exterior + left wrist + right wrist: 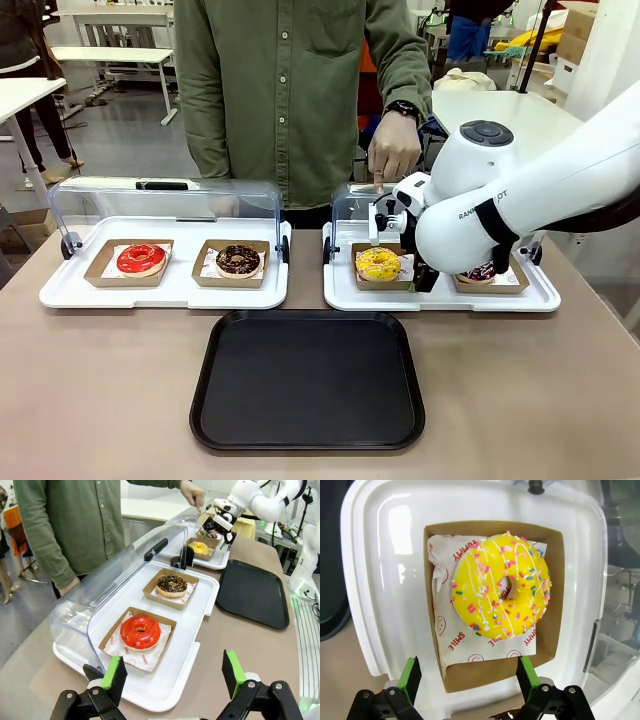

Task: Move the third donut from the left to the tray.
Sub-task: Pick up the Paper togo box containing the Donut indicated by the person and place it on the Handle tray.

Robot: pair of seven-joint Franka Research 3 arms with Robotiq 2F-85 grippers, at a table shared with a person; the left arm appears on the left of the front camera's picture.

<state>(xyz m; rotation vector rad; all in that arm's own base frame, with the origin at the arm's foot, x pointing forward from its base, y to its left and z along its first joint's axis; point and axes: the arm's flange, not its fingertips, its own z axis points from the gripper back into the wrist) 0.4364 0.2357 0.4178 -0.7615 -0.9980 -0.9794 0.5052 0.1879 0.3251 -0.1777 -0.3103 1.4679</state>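
- Brown table (90,400), with a person standing behind two white display trays (160,296).
- The person's hand (393,155) is at the right tray's clear lid (350,205), likely keeping it open.
- Yellow sprinkled donut (378,264) lies in its cardboard tray (490,672), not on the black tray (308,380).
- Right gripper (469,672) hangs above the donut with its fingers spread, probably ready to take the cardboard.
- Left gripper (174,672) is spread and empty.

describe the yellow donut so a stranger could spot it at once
Beyond the black tray, find the white display tray on the robot's right, one of two. In its left cardboard holder lies the yellow donut. It alone has bright yellow icing with coloured sprinkles; the rest are a red donut and dark donuts.
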